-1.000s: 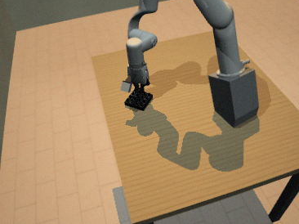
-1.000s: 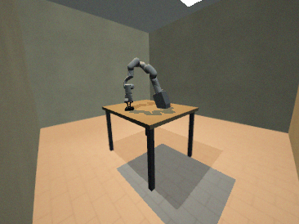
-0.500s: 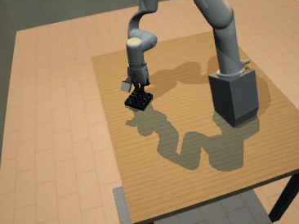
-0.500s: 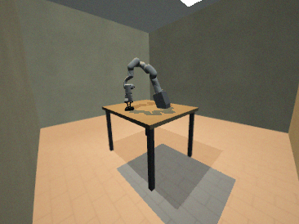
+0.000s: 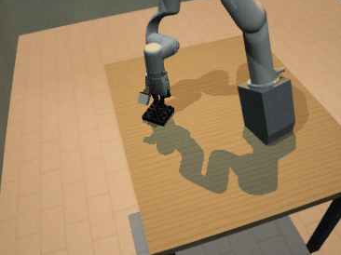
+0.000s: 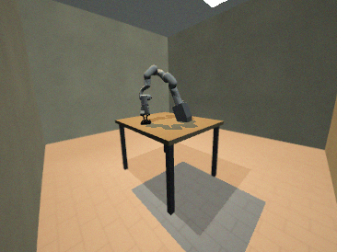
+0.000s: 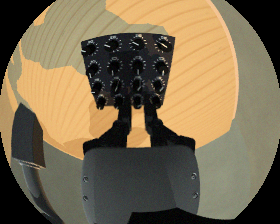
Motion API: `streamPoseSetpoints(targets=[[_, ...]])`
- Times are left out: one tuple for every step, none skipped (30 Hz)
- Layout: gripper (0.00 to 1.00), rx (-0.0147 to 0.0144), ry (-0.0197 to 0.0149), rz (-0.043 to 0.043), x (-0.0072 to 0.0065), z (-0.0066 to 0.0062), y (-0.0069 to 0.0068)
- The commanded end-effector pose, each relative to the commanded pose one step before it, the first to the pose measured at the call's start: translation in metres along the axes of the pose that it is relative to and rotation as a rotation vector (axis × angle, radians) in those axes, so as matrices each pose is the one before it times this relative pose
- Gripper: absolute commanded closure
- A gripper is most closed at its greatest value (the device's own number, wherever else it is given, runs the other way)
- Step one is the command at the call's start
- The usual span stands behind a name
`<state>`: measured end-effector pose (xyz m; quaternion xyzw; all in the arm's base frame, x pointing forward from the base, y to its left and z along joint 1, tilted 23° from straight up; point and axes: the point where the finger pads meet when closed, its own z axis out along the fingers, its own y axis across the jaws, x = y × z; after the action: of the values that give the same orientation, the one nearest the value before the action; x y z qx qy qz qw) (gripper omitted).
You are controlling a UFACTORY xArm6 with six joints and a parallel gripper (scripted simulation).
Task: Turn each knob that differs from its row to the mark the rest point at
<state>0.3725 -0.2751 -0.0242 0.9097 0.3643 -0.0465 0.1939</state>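
Note:
The black knob box (image 5: 158, 116) stands on the wooden table, left of the middle. In the wrist view the knob box (image 7: 128, 71) shows its four rows of dark knobs; the white lines are too small to read. My gripper (image 5: 158, 101) hangs straight down over the box. In the wrist view my gripper (image 7: 137, 102) has its two fingers a narrow gap apart. The tips stand at either side of a knob (image 7: 136, 101) in the row nearest the camera, third from the left. I cannot tell whether the fingers touch it. In the exterior view the box (image 6: 145, 121) is tiny.
The arm's grey base block (image 5: 266, 113) stands on the table to the right of the box. A small grey cube-shaped camera housing (image 5: 143, 99) juts from the wrist to the left. The table's left edge lies close to the box.

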Motion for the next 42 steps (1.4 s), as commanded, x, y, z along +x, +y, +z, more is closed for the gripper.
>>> streamPoseSetpoints(targets=[[0.81,-0.00262,0.00102,0.00023,0.00035,-0.00078,0.00123],[0.81,0.0,0.0,0.0,0.0,0.0,0.0],[0.81,0.0,0.0,0.0,0.0,0.0,0.0],[0.92,0.0,0.0,0.0,0.0,0.0,0.0],[0.92,0.0,0.0,0.0,0.0,0.0,0.0],[0.92,0.0,0.0,0.0,0.0,0.0,0.0],[0.92,0.0,0.0,0.0,0.0,0.0,0.0],[0.92,0.0,0.0,0.0,0.0,0.0,0.0],[0.92,0.0,0.0,0.0,0.0,0.0,0.0],[0.92,0.0,0.0,0.0,0.0,0.0,0.0],[0.92,0.0,0.0,0.0,0.0,0.0,0.0],[0.92,0.0,0.0,0.0,0.0,0.0,0.0],[0.92,0.0,0.0,0.0,0.0,0.0,0.0],[0.92,0.0,0.0,0.0,0.0,0.0,0.0],[0.92,0.0,0.0,0.0,0.0,0.0,0.0],[0.92,0.0,0.0,0.0,0.0,0.0,0.0],[0.92,0.0,0.0,0.0,0.0,0.0,0.0],[0.92,0.0,0.0,0.0,0.0,0.0,0.0],[0.92,0.0,0.0,0.0,0.0,0.0,0.0],[0.92,0.0,0.0,0.0,0.0,0.0,0.0],[0.92,0.0,0.0,0.0,0.0,0.0,0.0],[0.92,0.0,0.0,0.0,0.0,0.0,0.0],[0.92,0.0,0.0,0.0,0.0,0.0,0.0],[0.92,0.0,0.0,0.0,0.0,0.0,0.0],[0.92,0.0,0.0,0.0,0.0,0.0,0.0],[0.92,0.0,0.0,0.0,0.0,0.0,0.0],[0.92,0.0,0.0,0.0,0.0,0.0,0.0],[0.92,0.0,0.0,0.0,0.0,0.0,0.0],[0.92,0.0,0.0,0.0,0.0,0.0,0.0],[0.92,0.0,0.0,0.0,0.0,0.0,0.0],[0.92,0.0,0.0,0.0,0.0,0.0,0.0],[0.92,0.0,0.0,0.0,0.0,0.0,0.0],[0.92,0.0,0.0,0.0,0.0,0.0,0.0],[0.92,0.0,0.0,0.0,0.0,0.0,0.0],[0.92,0.0,0.0,0.00001,0.0,0.0,0.0],[0.92,0.0,0.0,0.00007,0.0,0.0,0.0],[0.92,0.0,0.0,0.0002,0.0,0.0,0.0],[0.92,0.0,0.0,0.00038,0.0,0.0,0.0],[0.92,0.0,0.0,0.00061,0.0,0.0,0.0],[0.92,0.0,0.0,0.0,0.0,0.0,0.0],[0.92,0.0,0.0,0.0,0.0,0.0,0.0],[0.92,0.0,0.0,0.0009,0.0,0.0,0.0]])
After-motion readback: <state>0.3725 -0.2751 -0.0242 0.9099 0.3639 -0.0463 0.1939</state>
